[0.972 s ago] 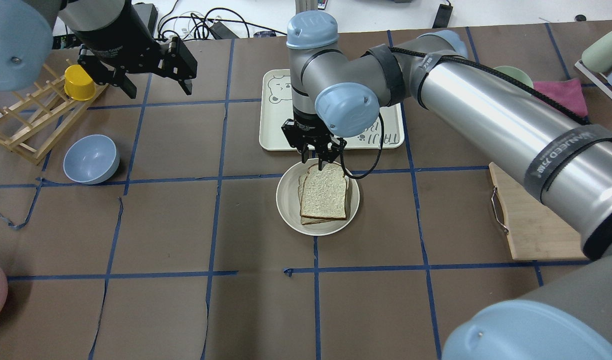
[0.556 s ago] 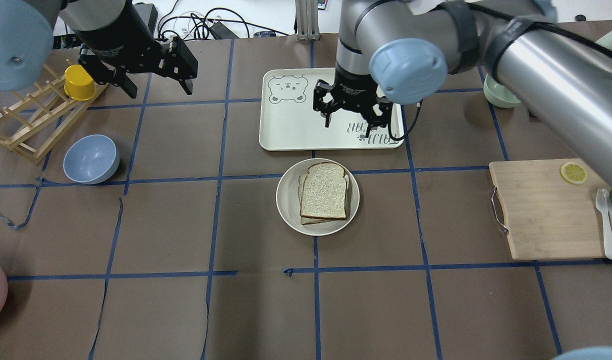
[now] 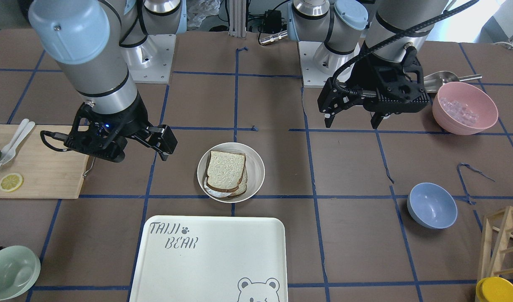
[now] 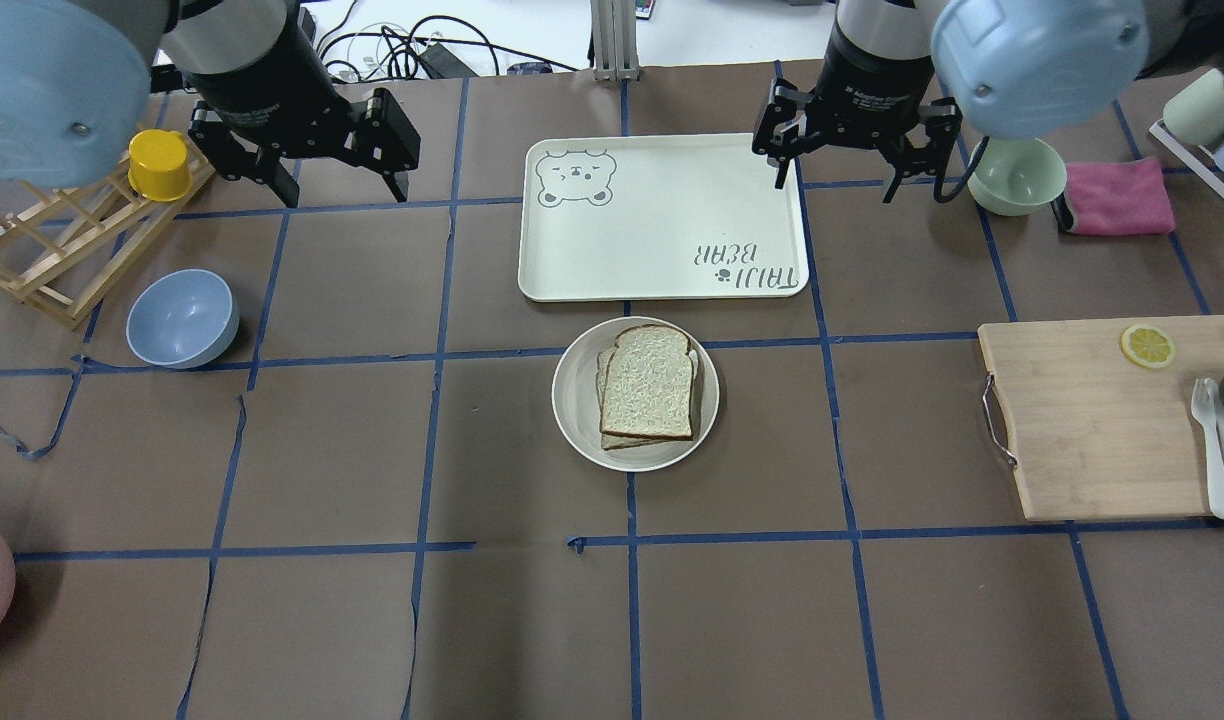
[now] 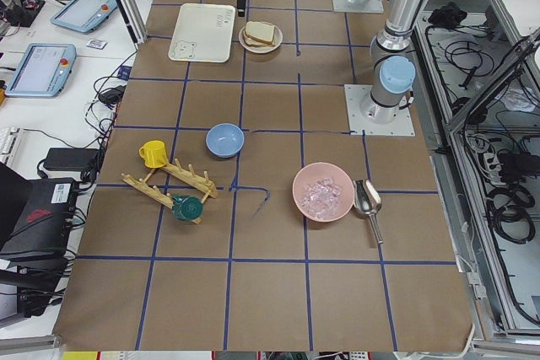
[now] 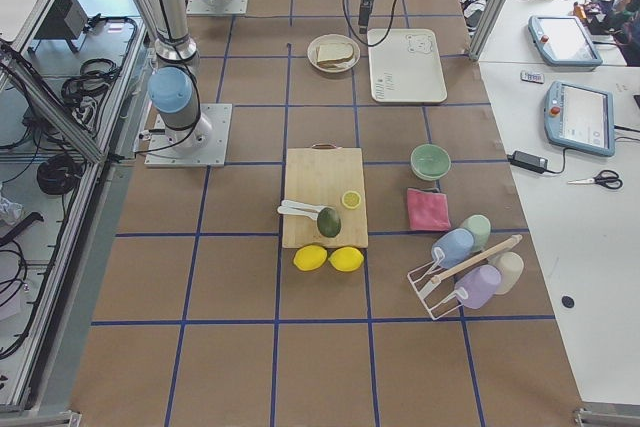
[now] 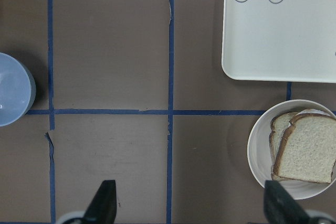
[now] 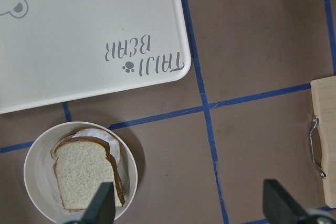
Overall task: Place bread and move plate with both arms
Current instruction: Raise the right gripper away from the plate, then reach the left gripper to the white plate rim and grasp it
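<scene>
The brown-papered surface (image 4: 372, 450), gridded with blue tape, carries everything here, and over its far side hang the left arm (image 4: 242, 60) and the right arm (image 4: 1032, 50), both raised clear of the work. Next in size is the bear-printed tray (image 4: 662, 215), lying between the two arms and bare of any food. The left hand (image 4: 347, 198) hovers off the tray's left side with its fingers spread wide and nothing between them. The right hand (image 4: 832, 192) hovers at the tray's far right corner, likewise spread and empty. Both are well apart from the plate (image 4: 577, 400), which sits on the surface just beside the tray's near edge, not touching it. On the plate lies the bread (image 4: 650, 385), flat and dark-crusted, as the top of a small stack. A lighter slice (image 4: 604, 365) shows at its left edge, and in the right wrist view a white layer (image 8: 102, 136) peeps out beneath. By the look of it the placing half is done, since the bread rests square on the dish and neither hand holds anything. What is left is the move itself, and one hand must come down to the rim, close on it and carry the plate; nothing shows that approach begun
</scene>
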Action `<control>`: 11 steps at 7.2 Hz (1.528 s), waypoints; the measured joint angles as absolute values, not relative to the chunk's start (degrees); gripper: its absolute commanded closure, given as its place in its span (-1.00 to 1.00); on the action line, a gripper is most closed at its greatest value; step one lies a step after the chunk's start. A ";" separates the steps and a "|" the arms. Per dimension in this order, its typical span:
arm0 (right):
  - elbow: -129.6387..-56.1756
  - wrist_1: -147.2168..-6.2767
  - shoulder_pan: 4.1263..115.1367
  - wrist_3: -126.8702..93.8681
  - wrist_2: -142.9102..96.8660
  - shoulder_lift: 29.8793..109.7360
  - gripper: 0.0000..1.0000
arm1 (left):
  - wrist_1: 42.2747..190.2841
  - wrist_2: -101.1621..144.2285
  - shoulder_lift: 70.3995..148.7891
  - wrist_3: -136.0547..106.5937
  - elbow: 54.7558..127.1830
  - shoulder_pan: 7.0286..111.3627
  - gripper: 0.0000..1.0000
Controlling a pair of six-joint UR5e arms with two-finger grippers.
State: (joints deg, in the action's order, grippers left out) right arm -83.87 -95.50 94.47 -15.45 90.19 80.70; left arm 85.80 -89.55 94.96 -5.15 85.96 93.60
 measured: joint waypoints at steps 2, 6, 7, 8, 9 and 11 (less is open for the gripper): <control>-83.92 -92.88 91.62 -8.87 90.03 83.01 -1.00 | 76.83 -88.89 96.51 -12.95 93.21 96.42 -1.00; -83.85 -90.01 88.20 -3.60 90.08 84.90 -1.00 | 61.07 -80.58 99.66 -16.46 108.60 97.51 -0.99; -83.85 -90.10 88.15 -3.49 90.21 84.95 -1.00 | 56.58 -79.38 101.15 -16.92 111.59 97.52 -0.95; -83.85 -90.13 88.16 -3.40 90.29 84.97 -1.00 | 52.16 -78.98 102.85 -17.39 114.22 97.54 -0.94; -83.85 -90.17 88.20 -3.32 90.33 84.98 -1.00 | 48.98 -78.77 104.44 -18.35 115.95 97.77 -0.94; -83.85 -90.28 88.26 -3.20 90.39 84.99 -1.00 | 44.45 -78.63 107.03 -21.64 116.94 99.93 -0.73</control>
